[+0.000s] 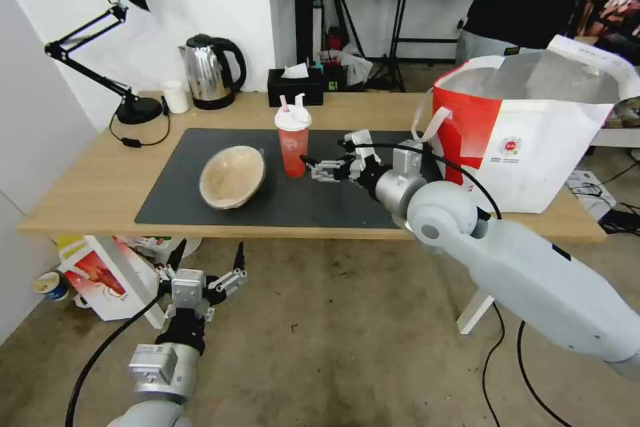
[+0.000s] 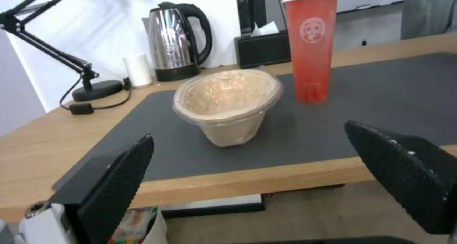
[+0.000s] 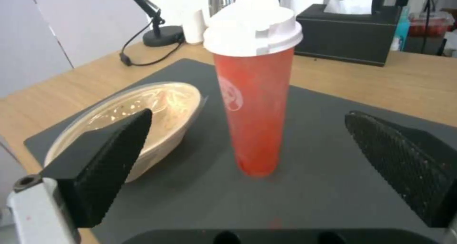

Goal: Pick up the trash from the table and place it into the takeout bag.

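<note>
Trash on light-wood worktop point(image 1: 87, 180), dark mat point(image 1: 313, 203): red cup point(image 1: 293, 141), beige bowl point(image 1: 232, 176). Takeout bag point(image 1: 533, 147) at right end. Right gripper point(image 1: 313, 167) open beside cup; left gripper point(image 1: 207, 260) open, below worktop edge over concrete floor point(image 1: 333, 347).

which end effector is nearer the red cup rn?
Right. The right end effector is open over the mat, just beside the red cup, not touching. The left end effector is open, below the table's front edge, far off.

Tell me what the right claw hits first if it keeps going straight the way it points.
Most likely the red drink cup: it stands upright, centred between the open right claw's fingers, just ahead on the mat.
</note>
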`<state>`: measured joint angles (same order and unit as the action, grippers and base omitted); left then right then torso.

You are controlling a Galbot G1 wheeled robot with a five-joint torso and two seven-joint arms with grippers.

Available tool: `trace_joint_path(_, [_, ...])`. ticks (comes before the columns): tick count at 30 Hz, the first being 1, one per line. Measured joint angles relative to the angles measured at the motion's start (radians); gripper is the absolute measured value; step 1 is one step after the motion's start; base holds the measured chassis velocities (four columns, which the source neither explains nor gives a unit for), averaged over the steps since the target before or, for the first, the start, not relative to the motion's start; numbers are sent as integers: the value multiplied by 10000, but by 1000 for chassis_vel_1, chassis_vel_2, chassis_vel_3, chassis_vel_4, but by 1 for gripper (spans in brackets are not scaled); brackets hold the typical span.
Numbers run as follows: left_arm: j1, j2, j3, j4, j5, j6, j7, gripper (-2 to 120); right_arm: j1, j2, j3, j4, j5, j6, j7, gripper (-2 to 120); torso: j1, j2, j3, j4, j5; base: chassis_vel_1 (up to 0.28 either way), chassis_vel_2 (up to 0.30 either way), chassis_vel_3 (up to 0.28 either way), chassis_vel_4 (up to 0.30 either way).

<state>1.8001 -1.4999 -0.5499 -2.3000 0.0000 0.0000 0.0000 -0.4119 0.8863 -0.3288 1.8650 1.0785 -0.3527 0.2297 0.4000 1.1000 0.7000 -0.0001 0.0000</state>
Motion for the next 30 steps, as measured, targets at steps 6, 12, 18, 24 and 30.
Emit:
trace_joint_path(6, [0, 0, 0, 0, 0, 0, 0, 100, 364, 493, -25, -884, 0, 26, -394, 100, 0, 0, 0, 1, -1, 0, 0, 0, 0])
trace_joint_path(12, [0, 0, 0, 0, 0, 0, 0, 100, 599, 915, -80, -1557, -29, 47, -481, 100, 0, 0, 0, 0, 0, 0, 0, 0, 0])
trace_joint_path(18, [0, 0, 0, 0, 0, 0, 0, 100, 682, 1200, -105, -1881, -23, 90, -486, 100, 0, 0, 0, 1, -1, 0, 0, 0, 0])
trace_joint_path(24, [0, 0, 0, 0, 0, 0, 0, 100, 807, 1519, -118, -2527, -53, 196, -679, 100, 0, 0, 0, 1, 0, 0, 0, 0, 0])
trace_joint_path(30, [0, 0, 0, 0, 0, 0, 0, 100, 970, 1928, -118, -3146, -306, 228, -893, 100, 0, -1, 0, 2, -1, 0, 0, 0, 0])
